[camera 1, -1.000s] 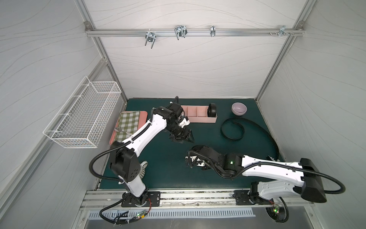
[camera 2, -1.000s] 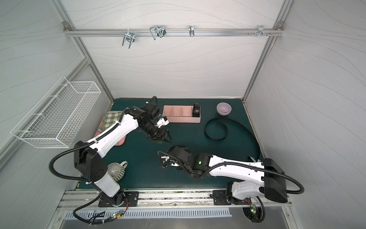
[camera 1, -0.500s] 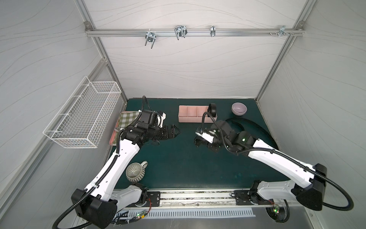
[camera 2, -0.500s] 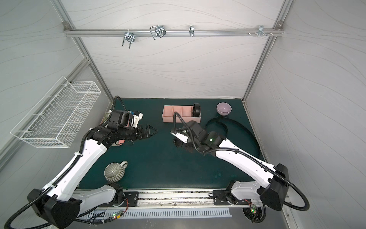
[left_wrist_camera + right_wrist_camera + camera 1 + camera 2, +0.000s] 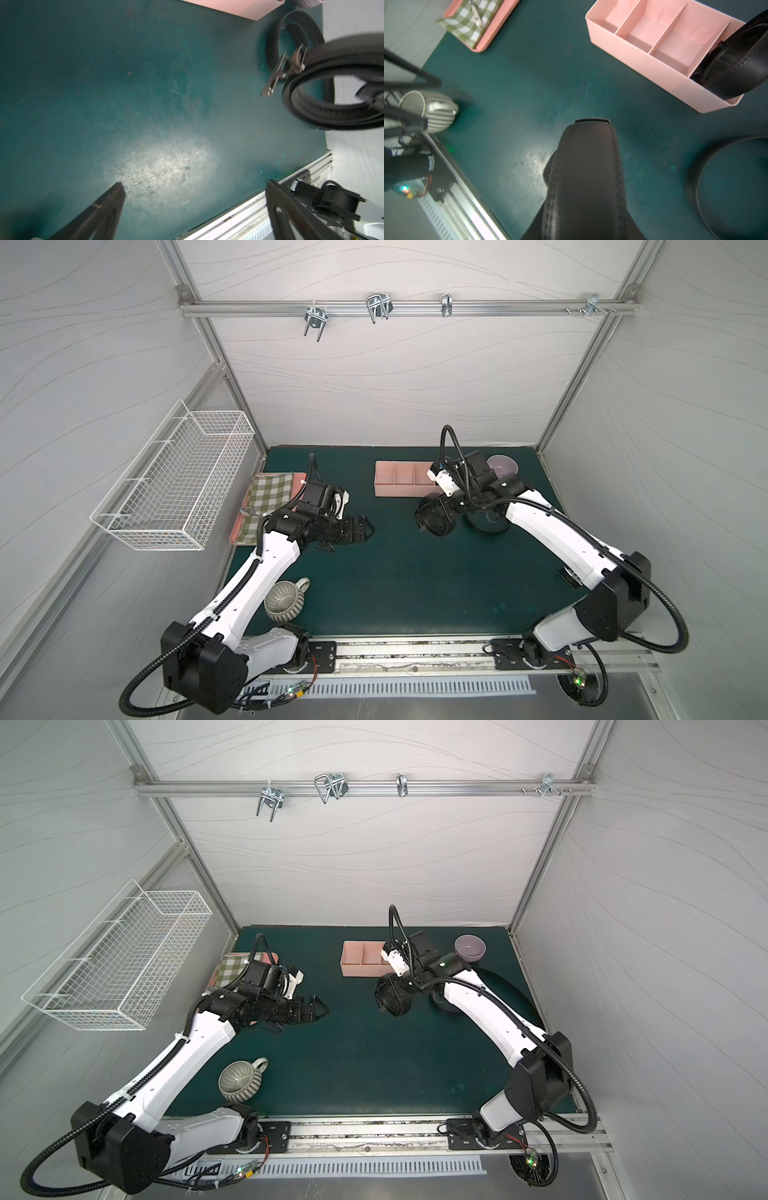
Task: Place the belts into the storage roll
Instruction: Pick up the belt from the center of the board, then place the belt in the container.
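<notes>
Right gripper (image 5: 445,511) is clamped on a coiled belt (image 5: 432,520) and holds it off the counter (image 5: 415,593), just near of the storage roll (image 5: 399,491), towards its right end. Left gripper (image 5: 368,529) is spread wide and empty over the left-centre of the counter.

A second belt coil (image 5: 737,62) already sits in the roll's right-end compartment; the other three compartments in view are bare. A loose belt (image 5: 695,187) lies in an open loop on the counter at right, partly under the right arm.

Handling, my guess: a light, floppy strap, and the coil is springy and wants to unwind. Best squeezed across the windings so the tail stays pinned. The metal buckle (image 5: 278,76) sticks out of the coil and could catch a divider.

Versus a second ago: both grippers were close together mid-counter. The left has since backed off to the left and opened fully. The right has carried the coil far-right, up to the roll. The stored coil and the loose belt haven't moved.
</notes>
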`<state>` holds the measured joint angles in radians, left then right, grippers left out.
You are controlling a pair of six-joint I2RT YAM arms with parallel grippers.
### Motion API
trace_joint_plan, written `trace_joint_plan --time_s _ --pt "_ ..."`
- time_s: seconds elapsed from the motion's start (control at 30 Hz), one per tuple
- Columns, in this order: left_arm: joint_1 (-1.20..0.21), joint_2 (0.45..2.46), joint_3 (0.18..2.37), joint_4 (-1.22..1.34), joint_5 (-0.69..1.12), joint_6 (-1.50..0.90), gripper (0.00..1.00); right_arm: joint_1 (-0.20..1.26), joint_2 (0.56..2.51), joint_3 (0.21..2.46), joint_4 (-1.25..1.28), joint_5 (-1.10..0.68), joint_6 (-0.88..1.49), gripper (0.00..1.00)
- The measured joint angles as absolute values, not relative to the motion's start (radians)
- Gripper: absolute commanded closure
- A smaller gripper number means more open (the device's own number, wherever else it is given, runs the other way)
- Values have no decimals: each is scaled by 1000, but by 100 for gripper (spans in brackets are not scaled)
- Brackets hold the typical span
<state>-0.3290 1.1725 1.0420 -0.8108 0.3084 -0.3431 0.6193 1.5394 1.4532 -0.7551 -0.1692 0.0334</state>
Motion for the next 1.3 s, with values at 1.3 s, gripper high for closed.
trace_joint_plan --time_s 1.3 --pt "-329 1181 949 -767 271 -283 1 600 2152 2134 -731 79 212 84"
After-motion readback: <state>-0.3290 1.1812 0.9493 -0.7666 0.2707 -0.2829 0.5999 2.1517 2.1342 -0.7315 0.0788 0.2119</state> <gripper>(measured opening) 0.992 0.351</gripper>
